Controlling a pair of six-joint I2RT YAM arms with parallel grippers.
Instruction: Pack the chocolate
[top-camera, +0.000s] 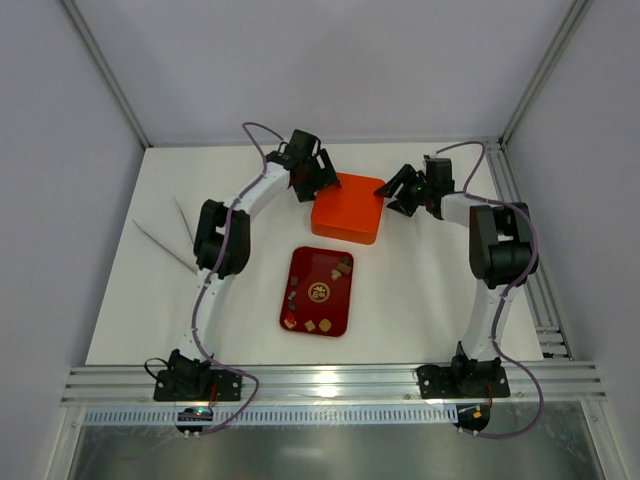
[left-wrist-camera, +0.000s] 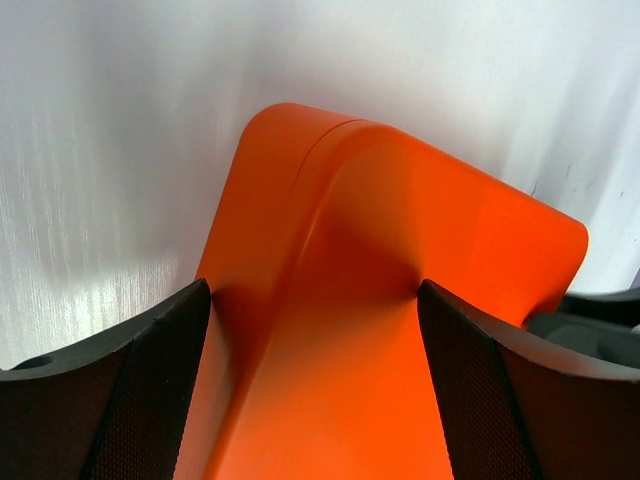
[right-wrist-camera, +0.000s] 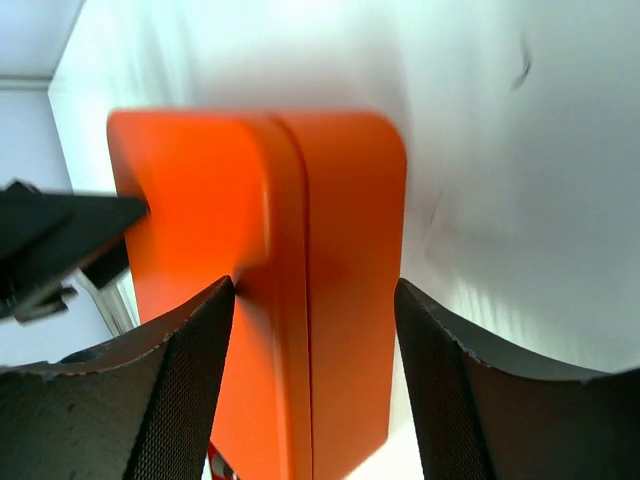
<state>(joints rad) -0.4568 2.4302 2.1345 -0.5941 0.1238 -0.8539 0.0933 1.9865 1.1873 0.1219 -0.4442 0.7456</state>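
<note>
Several small pieces of chocolate (top-camera: 319, 292), brown, tan and dark, lie scattered in the dark red tray (top-camera: 303, 262) at the table's middle. Behind it sits the orange box (top-camera: 347, 208) with its lid closed. My left gripper (top-camera: 318, 185) is at the box's back left corner. In the left wrist view it (left-wrist-camera: 313, 290) stands open, straddling the box's edge (left-wrist-camera: 400, 230). My right gripper (top-camera: 398, 195) is at the box's right side. In the right wrist view it (right-wrist-camera: 314, 285) is open around the box's rim (right-wrist-camera: 330, 200), its right finger clear of the side wall.
Two thin pale sticks (top-camera: 165, 247) lie on the white table at the left. An aluminium rail (top-camera: 330, 380) runs along the near edge by the arm bases. Enclosure walls stand close behind and beside the table. The left gripper's dark finger (right-wrist-camera: 60, 240) shows in the right wrist view.
</note>
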